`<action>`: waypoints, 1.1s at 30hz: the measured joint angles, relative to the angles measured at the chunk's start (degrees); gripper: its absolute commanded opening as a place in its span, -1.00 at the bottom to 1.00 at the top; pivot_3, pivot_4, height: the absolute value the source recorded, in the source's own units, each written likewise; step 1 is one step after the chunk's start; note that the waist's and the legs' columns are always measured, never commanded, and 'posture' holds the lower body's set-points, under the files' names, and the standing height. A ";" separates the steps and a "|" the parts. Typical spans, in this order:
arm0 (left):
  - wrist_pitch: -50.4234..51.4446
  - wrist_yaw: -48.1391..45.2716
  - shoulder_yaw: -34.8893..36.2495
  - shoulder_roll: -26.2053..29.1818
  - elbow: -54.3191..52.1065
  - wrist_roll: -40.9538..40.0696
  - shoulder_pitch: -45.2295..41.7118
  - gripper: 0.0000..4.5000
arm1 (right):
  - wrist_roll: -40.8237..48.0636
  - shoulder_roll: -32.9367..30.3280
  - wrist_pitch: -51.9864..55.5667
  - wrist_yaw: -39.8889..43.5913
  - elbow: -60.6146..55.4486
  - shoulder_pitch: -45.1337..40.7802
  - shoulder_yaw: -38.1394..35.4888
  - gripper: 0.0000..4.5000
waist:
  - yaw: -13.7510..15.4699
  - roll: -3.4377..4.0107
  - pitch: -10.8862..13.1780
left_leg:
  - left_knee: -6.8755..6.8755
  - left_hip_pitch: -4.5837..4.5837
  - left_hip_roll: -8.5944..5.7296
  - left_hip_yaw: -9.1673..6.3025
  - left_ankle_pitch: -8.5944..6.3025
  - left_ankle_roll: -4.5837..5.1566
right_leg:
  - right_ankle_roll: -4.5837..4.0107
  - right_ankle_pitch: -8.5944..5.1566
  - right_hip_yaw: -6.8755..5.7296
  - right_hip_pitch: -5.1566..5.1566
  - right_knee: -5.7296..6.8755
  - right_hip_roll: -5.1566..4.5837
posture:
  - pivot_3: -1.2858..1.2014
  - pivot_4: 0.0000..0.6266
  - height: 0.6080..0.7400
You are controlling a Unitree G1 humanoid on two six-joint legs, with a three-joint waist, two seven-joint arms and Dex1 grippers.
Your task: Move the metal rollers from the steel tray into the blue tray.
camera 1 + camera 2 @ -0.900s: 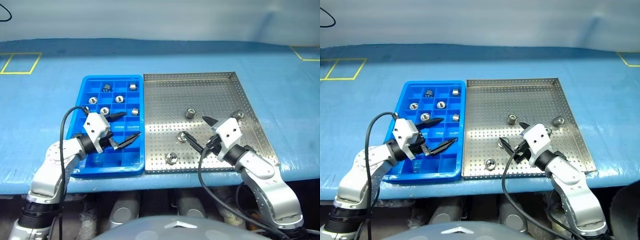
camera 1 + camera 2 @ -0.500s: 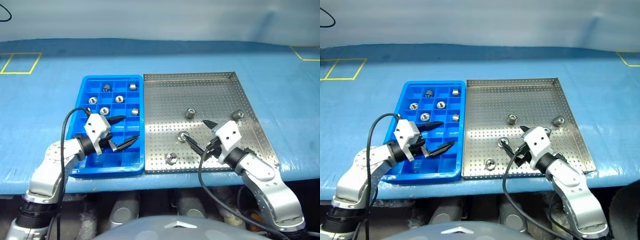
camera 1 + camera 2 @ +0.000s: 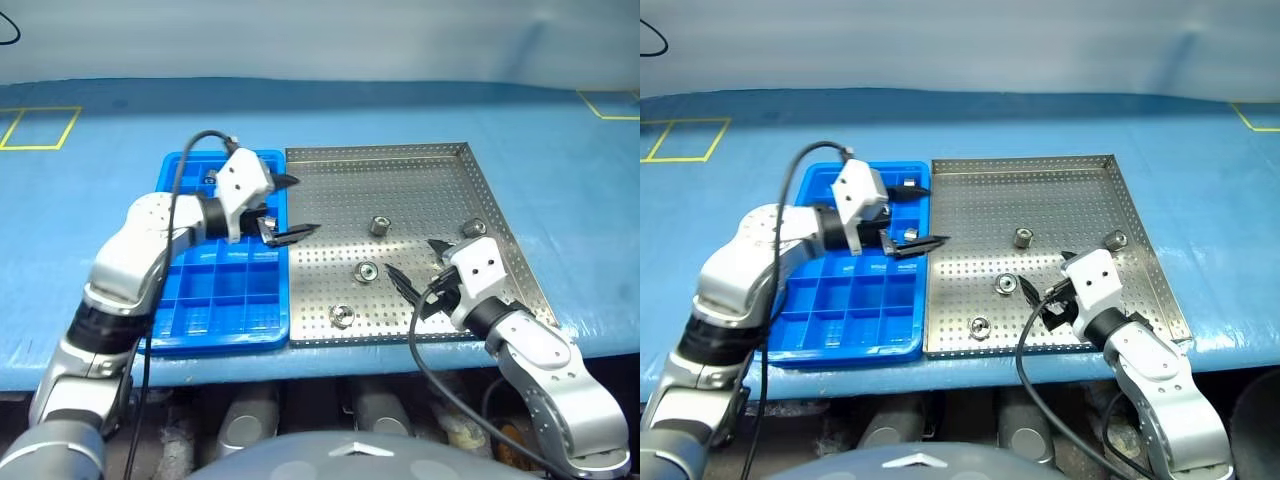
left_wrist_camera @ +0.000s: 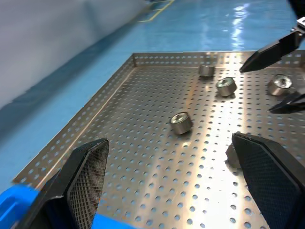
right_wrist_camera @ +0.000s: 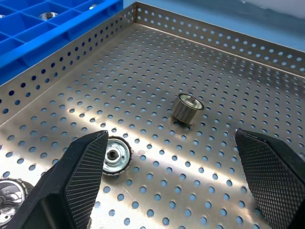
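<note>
Lying loose on the steel tray [image 3: 440,190] beside the blue tray [image 3: 190,310], metal rollers [image 3: 367,271] may roll from either empty, spread claw, left gripper [image 3: 290,205] or right gripper [image 3: 420,270].

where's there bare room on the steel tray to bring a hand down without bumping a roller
The far half of the steel tray, between its far rim and the roller nearest that rim, is bare. It is crowded nearer the robot: the other rollers and the open right gripper.
</note>
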 measured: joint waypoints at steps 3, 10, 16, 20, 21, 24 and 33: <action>-1.16 -10.69 -7.60 0.62 3.88 1.01 -5.35 1.00 | 0.38 0.75 1.65 -1.31 -1.63 -0.01 -0.73 0.99 | -0.98 0.01 0.00 | -0.10 0.01 0.04 0.12 0.00 0.00 | -0.02 -0.01 0.10 -0.08 0.00 0.05 | -0.03 -0.52 1.00; -12.35 -24.63 -18.57 0.85 12.51 9.48 -10.37 1.00 | 0.40 3.15 2.24 -4.16 -3.97 2.23 -0.73 0.99 | -1.98 0.02 0.00 | -0.06 0.02 0.09 0.42 -0.04 0.08 | -0.03 -0.02 0.52 -0.16 0.01 0.19 | -0.06 -0.52 1.00; -24.24 -26.51 -21.67 -2.11 17.14 16.53 -10.64 1.00 | 0.30 4.82 2.20 -5.92 -4.39 3.60 0.17 0.99 | -2.04 0.01 0.00 | 0.19 0.01 0.07 0.70 -0.15 0.33 | 0.03 0.01 0.76 -0.14 -0.02 0.13 | -0.07 -0.52 1.00; -29.37 -25.58 -22.72 -4.31 19.38 20.22 -9.62 1.00 | 0.14 5.47 2.14 -6.65 -4.45 3.66 0.92 0.99 | -2.19 0.01 0.00 | 0.24 0.01 0.07 0.76 -0.17 0.37 | 0.07 0.03 0.80 -0.14 -0.02 0.13 | -0.07 -0.52 1.00; -30.14 -25.59 -22.94 -4.38 19.57 20.80 -9.15 1.00 | 0.13 5.50 2.13 -6.87 -4.50 3.67 1.13 0.99 | -2.30 0.01 0.00 | 0.24 0.01 0.07 0.76 -0.17 0.37 | 0.07 0.03 0.81 -0.14 -0.01 0.13 | -0.07 -0.52 1.00; -33.33 -26.53 -24.65 -5.02 19.90 23.03 -8.32 1.00 | 0.02 5.66 2.12 -7.26 -4.53 3.68 1.28 0.99 | -2.65 0.01 0.00 | 0.24 0.01 0.07 0.77 -0.18 0.38 | 0.08 0.04 0.81 -0.14 -0.01 0.13 | -0.08 -0.52 1.00; -36.36 -29.23 -26.54 -7.62 20.33 25.54 -8.26 1.00 | -0.04 6.18 2.06 -7.53 -4.55 3.64 1.29 0.99 | -3.22 0.02 -0.01 | 0.38 0.00 0.08 0.79 -0.23 0.47 | 0.12 0.05 0.82 -0.11 0.00 0.13 | -0.09 -0.52 1.00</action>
